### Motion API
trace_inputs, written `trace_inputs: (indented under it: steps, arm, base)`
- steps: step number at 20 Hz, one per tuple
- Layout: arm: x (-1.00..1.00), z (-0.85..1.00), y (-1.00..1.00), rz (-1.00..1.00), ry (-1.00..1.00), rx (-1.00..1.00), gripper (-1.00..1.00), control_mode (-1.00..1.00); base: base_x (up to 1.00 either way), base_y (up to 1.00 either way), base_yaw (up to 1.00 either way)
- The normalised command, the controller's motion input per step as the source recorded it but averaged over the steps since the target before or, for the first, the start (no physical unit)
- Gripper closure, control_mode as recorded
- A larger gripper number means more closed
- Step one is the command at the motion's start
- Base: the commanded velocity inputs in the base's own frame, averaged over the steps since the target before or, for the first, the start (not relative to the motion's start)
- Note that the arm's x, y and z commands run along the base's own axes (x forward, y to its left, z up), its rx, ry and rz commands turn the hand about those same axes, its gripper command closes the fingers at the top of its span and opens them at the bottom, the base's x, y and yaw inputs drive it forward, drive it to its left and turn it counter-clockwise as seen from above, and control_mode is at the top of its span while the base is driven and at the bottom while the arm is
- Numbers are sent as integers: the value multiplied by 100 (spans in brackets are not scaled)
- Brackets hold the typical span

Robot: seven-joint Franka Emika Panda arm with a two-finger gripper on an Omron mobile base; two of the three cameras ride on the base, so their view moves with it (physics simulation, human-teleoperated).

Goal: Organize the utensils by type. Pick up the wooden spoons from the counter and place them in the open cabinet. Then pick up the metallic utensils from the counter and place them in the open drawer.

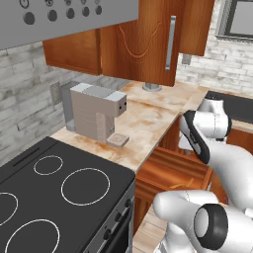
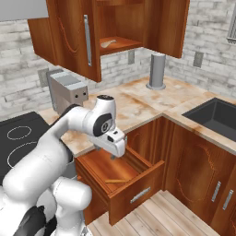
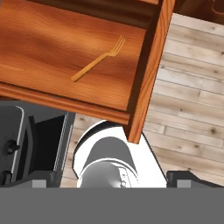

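Two-finger gripper [image 2: 114,156] hangs over the open wooden drawer [image 2: 138,182], fingers spread w/ nothing held; slim gold-toned metal fork [image 3: 99,59] lies flat on drawer floor, pale wooden spoon [image 2: 109,43] on cabinet shelf. Looks like the drawer step is done; next, lift arm clear & check counter for leftovers.

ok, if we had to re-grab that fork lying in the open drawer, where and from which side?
Take the fork mid-handle, coming straight down from above. It lies flat on the bare drawer floor, so no side gives access beneath it. Set the jaws across the thin straight handle, away from the wider tines. It sits well clear of the drawer walls, so open jaws should fit on both sides.
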Motion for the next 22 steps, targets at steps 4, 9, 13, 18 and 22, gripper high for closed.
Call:
trace_inputs:
  steps: [4,9,13,18,22]
  arm:
    - [-48,25,17,0,-3,0,-100,-100]
    - [-32,6,1,1,2,0,-100,-100]
    - [0,0,0,0,0,0,-100,100]
    - [0,0,0,0,0,0,-100,100]
    - [0,0,0,0,0,0,-100,100]
  base:
    - [0,0,0]
    - [0,0,0]
    - [-15,0,0]
    - [-68,-15,-13]
    - [-33,-14,-78]
